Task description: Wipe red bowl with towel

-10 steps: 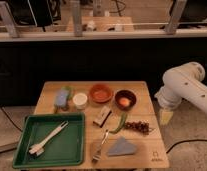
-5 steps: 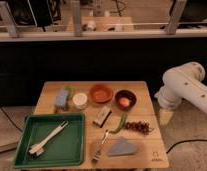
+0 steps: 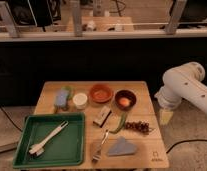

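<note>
- Nothing has moved since the earlier frames: the arm and everything on the table sit as before.
- The gripper hangs off the right edge of the table, well apart from the bowl. I cannot tell whether it is open or closed.
- The red bowl stands upright at the back middle, between a white cup and a dark bowl. It is shallow and orange-red.
- The grey towel lies folded near the front edge, beside a fork.

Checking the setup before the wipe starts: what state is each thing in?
red bowl: upright, looks empty
towel: lying folded on the table, not picked up
dark bowl: upright, something orange inside
white cup: upright
green tray: holds a brush lying flat
fork: lying beside the towel
gripper: beside the table's right edge, apart from towel and red bowl
</note>
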